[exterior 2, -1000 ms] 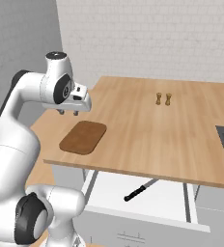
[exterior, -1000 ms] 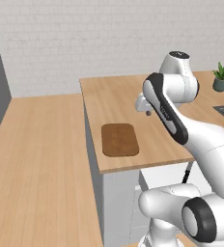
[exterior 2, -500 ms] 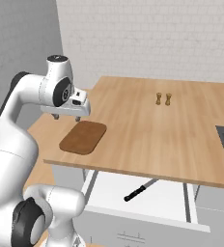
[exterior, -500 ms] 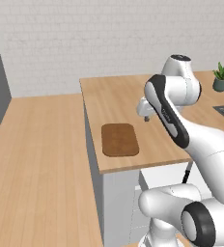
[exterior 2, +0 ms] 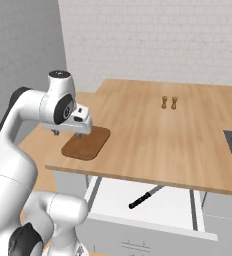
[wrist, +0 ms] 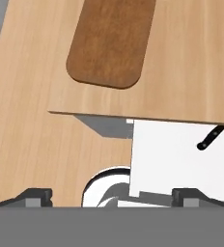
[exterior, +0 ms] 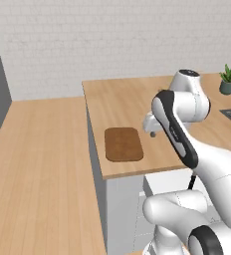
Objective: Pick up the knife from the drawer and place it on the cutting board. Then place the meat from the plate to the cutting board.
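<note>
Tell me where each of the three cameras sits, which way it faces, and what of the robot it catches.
Left base view: behind-left, facing the cutting board; arm at lower right.
Right base view: behind-right, facing the open drawer holding the knife; arm at left.
Hand view: looking down past the gripper, its tips wide apart.
All share board and counter edge.

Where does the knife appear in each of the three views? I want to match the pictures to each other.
Left base view: I cannot find the knife; the arm covers most of the drawer area.
Right base view: the knife lies in the open drawer, below the counter edge, low centre.
Hand view: the knife is at the right edge, partly under the counter edge.
Shared landmark: the cutting board on the countertop.
</note>
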